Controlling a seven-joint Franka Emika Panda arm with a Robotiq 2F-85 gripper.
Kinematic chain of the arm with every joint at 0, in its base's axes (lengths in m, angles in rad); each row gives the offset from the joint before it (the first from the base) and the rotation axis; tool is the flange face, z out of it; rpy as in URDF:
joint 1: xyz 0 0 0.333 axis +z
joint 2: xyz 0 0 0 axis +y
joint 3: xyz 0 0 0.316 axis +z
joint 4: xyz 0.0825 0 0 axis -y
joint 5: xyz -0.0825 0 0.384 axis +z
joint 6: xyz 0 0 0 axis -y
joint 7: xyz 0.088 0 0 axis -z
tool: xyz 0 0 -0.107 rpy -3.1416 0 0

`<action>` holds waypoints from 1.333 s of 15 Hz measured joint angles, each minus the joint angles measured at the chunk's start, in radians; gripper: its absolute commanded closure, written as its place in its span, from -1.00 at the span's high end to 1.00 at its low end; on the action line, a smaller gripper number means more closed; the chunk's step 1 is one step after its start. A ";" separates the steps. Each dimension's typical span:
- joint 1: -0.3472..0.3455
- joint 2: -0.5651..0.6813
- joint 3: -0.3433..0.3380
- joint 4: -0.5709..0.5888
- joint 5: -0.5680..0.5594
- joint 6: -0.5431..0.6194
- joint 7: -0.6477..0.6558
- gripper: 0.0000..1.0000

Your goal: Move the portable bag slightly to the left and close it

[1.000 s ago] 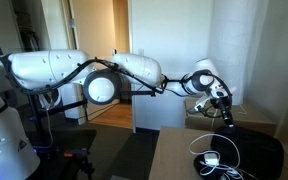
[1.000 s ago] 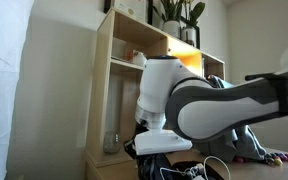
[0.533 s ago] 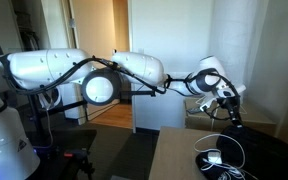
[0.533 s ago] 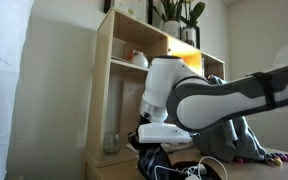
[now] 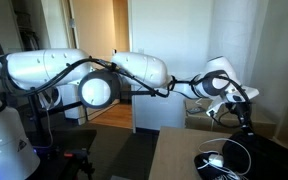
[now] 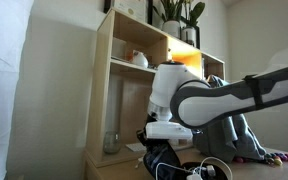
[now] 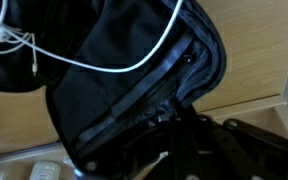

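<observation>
**Tool closed at the zip edge of the portable bag**

Exterior view, arm side: the white arm (image 5: 94, 75) reached across the room to the far end of the bench (image 5: 174, 155). The tool (image 5: 247, 122) pointed down over the portable bag (image 5: 269, 158). The bag lay open and black on the bench top, one side raised to the tool, with loose white cords (image 5: 220, 160) piled on its near part. The jaws were too small to read here.

Exterior view, shelf side: a wooden shelf unit (image 6: 124, 60) stood behind, with plants (image 6: 174, 12) on top. The tool (image 6: 156, 152) hung low under the big white joint. Dark bag fabric (image 6: 159, 168) was bunched directly beneath it, and the cords (image 6: 209, 170) lay just beside.

Wrist view: the bag (image 7: 114, 95) filled most of the frame on the pale wood bench (image 7: 254, 50), one white cord (image 7: 114, 66) draped across it. The tool (image 7: 174, 138) sat nearly closed, its dark fingers meeting the bag's zip edge. The fabric was pinched between them.
</observation>
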 measured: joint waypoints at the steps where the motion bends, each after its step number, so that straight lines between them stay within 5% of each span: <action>1: -0.001 0.000 -0.003 0.000 0.000 0.000 0.000 -0.97; 20: -0.021 0.015 0.017 -0.008 -0.064 0.033 0.006 -0.89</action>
